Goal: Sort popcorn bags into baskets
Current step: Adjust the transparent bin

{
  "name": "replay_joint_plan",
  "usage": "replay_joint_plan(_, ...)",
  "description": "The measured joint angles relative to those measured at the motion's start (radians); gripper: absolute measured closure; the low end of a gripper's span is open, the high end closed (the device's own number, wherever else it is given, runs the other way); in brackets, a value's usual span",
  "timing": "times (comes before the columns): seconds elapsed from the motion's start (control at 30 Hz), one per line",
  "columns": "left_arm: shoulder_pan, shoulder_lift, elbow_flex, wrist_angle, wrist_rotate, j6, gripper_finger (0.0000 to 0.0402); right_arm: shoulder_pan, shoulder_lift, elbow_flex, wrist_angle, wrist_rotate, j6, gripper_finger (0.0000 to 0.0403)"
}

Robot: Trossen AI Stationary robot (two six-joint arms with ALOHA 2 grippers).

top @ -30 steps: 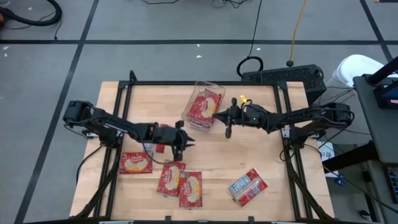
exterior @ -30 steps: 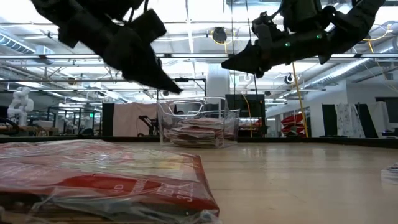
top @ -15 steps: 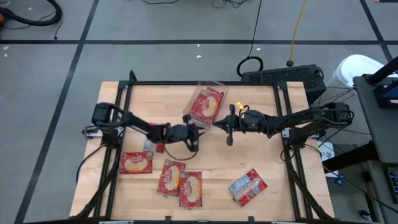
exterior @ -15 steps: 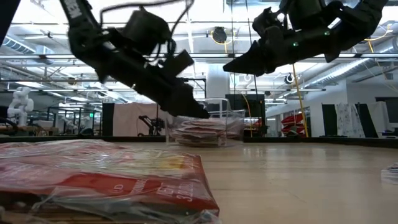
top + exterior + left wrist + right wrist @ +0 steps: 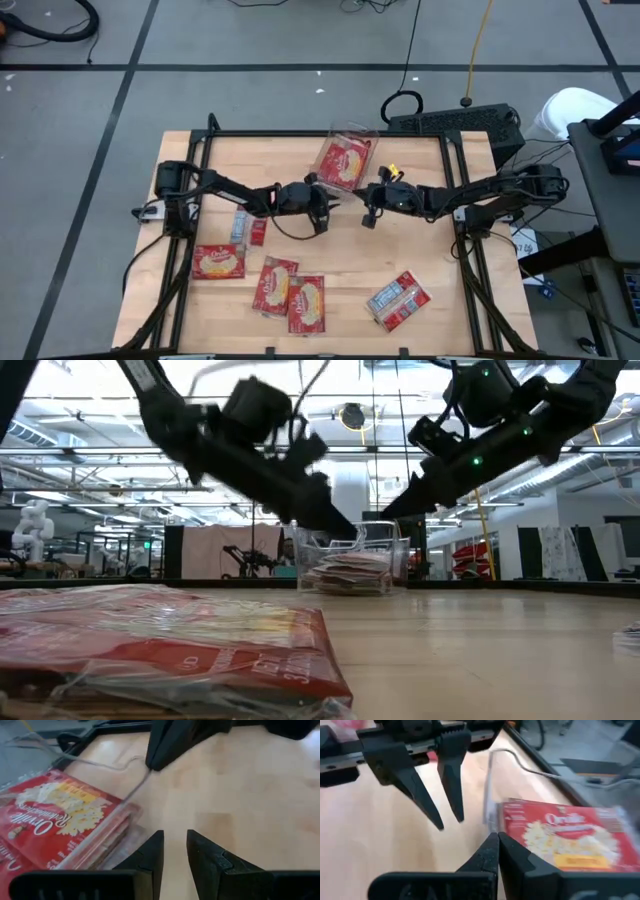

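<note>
Over on the left, loose popcorn bags [image 5: 219,261] lay along the near side of the table [image 5: 440,270], and the left gripper [image 5: 322,213] hung just beside the clear bin [image 5: 347,160] with its fingers a narrow gap apart, holding nothing. The bin sat at the table's far edge with red bags stacked inside. The right gripper [image 5: 367,216] faced it, fingers pinched together and empty.

Lighting, for your record: bright, even overhead light; soft shadows; your wrist views blur; low view's foreground unfocused.
</note>
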State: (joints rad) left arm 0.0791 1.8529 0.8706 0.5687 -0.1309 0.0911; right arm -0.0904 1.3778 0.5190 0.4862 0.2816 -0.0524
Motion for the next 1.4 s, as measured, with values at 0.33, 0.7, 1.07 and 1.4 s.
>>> replay_joint_plan(0.33, 0.033, -0.35, 0.003, -0.372, -0.358, 0.125, 0.0312, -0.047, 0.036, -0.1, 0.155, 0.027, 0.135, 0.0403)
replay_joint_plan(0.7, 0.363, -0.24, 0.001, -0.506, -0.006, -0.073, 0.0312, -0.091, 0.037, -0.101, 0.086, 0.079, 0.208, 0.0403)
replay_joint_plan(1.07, 0.276, -0.136, 0.002, -0.368, 0.136, -0.074, 0.0312, -0.241, 0.07, -0.101, 0.069, 0.098, 0.172, 0.0403)
replay_joint_plan(1.4, 0.149, -0.137, 0.001, -0.379, 0.047, -0.066, 0.0312, -0.305, 0.176, -0.099, 0.203, -0.062, 0.135, 0.0403)
